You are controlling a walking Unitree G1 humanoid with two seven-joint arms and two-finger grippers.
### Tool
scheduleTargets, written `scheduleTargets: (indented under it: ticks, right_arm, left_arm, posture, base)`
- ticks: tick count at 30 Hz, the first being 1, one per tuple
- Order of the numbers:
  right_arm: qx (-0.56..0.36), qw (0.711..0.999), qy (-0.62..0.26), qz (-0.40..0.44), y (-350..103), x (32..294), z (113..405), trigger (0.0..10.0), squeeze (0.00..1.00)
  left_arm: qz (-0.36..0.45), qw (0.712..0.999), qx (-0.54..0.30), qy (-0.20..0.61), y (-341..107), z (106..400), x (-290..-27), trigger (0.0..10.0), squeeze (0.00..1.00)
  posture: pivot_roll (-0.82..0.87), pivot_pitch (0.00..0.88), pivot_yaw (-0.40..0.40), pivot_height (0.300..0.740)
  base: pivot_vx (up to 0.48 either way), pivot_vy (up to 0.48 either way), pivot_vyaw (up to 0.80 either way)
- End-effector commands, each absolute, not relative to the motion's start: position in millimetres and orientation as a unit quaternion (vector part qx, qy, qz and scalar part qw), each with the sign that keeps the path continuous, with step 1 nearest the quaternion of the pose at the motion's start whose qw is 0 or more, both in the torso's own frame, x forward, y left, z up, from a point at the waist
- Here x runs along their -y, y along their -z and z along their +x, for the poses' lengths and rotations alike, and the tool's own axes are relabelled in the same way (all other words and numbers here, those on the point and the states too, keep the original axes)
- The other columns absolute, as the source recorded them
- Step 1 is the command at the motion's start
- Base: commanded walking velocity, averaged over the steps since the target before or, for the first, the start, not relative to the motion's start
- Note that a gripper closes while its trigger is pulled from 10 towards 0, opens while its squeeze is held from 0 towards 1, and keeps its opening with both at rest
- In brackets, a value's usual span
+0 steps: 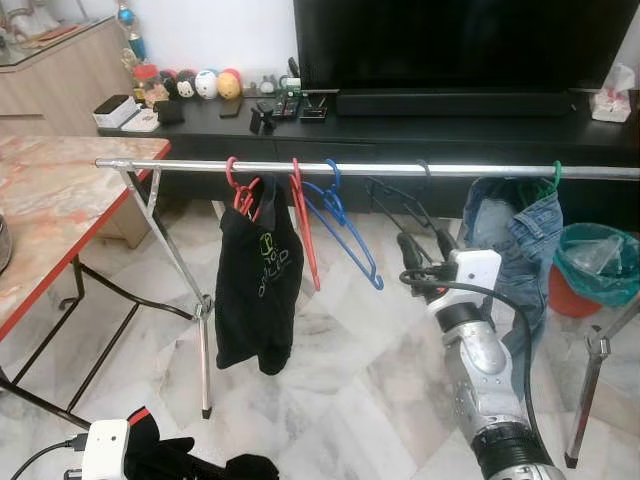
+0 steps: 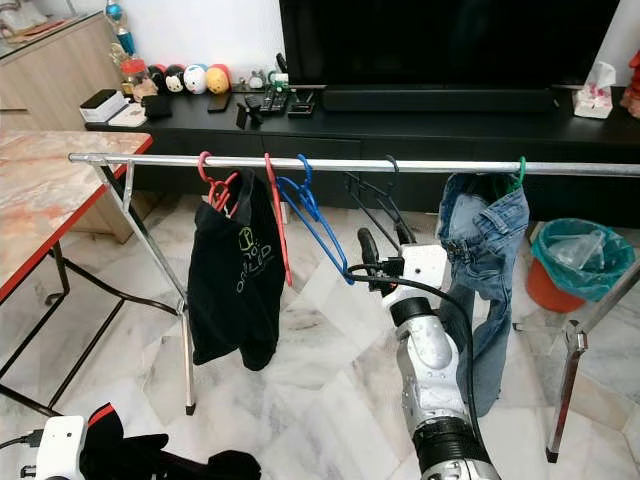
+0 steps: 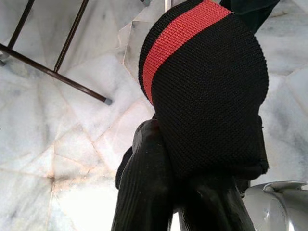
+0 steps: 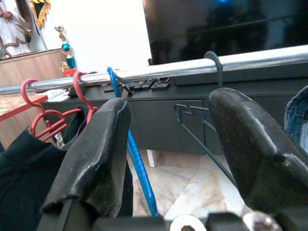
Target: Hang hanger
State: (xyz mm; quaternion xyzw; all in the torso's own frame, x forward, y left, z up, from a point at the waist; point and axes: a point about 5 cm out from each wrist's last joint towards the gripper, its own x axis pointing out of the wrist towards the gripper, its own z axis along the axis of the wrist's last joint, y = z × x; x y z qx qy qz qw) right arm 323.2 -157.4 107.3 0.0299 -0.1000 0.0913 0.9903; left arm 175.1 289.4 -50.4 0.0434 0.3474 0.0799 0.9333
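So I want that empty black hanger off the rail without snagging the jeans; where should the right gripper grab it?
Grip the black hanger by its sloping arm just below the hook, coming straight from the front with the open right gripper. It hangs bare and tilted, apart from the jeans.

A long black TV console [image 1: 420, 128] runs along the back wall, carrying a large dark television [image 1: 460, 45] with a soundbar [image 1: 455, 103] lying beneath it. At the console's left end sits a row of round plush toys [image 1: 200, 84], with remote controls [image 1: 290, 104] just beside them. A tissue pack [image 1: 610, 105] rests at the console's right end. A marble-patterned tabletop [image 1: 55, 205] with a red edge stands at the left. On the pale marble floor [image 1: 330, 400], a bin lined with a green bag [image 1: 598, 265] stands at the right.
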Motion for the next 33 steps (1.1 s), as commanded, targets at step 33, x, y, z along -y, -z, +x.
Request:
scheduleTargets:
  ticks: [33]
  right_arm:
    - [0.125,0.986,-0.101,0.032,-122.8,154.7,319.9,10.0,0.0]
  left_arm:
    - [0.044,0.932,-0.353,-0.071,51.6,174.0,-288.3,10.0,0.0]
  posture:
    - [0.08,0.003,0.101,0.74]
  base:
    - [0.26,0.0,0.11]
